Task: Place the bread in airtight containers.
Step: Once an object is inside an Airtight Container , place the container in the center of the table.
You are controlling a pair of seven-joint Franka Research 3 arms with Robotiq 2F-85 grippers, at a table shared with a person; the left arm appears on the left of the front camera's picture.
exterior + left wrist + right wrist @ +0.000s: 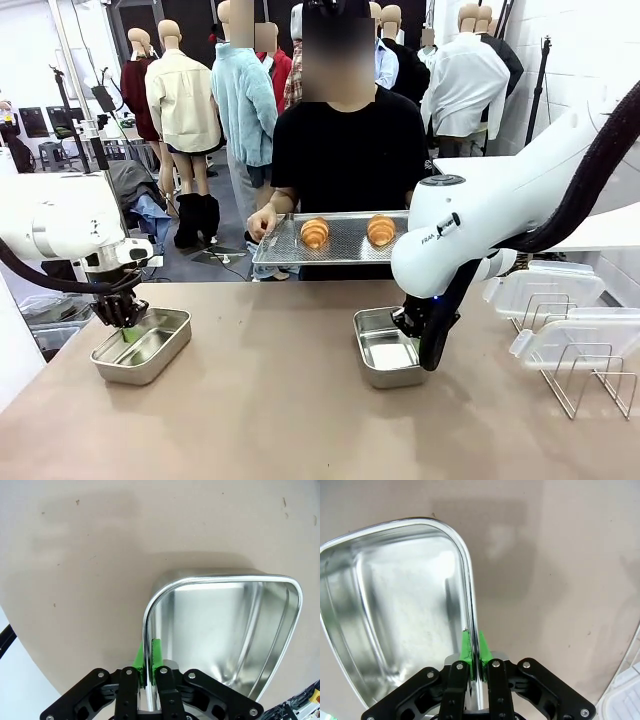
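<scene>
Gripping both tins by the rim: left end effector [149, 652] closed narrow over the wall of the left tin [150, 352], one green pad inside and one outside; right end effector [474, 647] pinched the same way onto the edge of the right tin [383, 357]. Both empty, in bare polished steel with rounded corners and a rolled lip, mirror-bright inside, resting on the matt tan desk [280, 420]. No bread within reach yet: two croissants [315, 232], golden-brown, ridged and flaky-looking, lying side by side but apart on a perforated metal tray [346, 247], held above the desk's far edge by a person's hand [262, 222]. Up and beyond both end effectors, then, across the desk: the right croissant almost straight beyond the right tin, the left one between the tins yet closer to the right tin, so probably nearer the right arm in both cases. Long axes hard to read from here, seemingly pointing toward the robot rather than across. Likely calls for letting go of a rim before any reach, or else steadying the tins for the person to fill. Soft and crushable by the look, so best taken lightly. Off to the right, clear plastic lids [545, 287] lying by a wire rack [590, 380], well apart from the left tin.
</scene>
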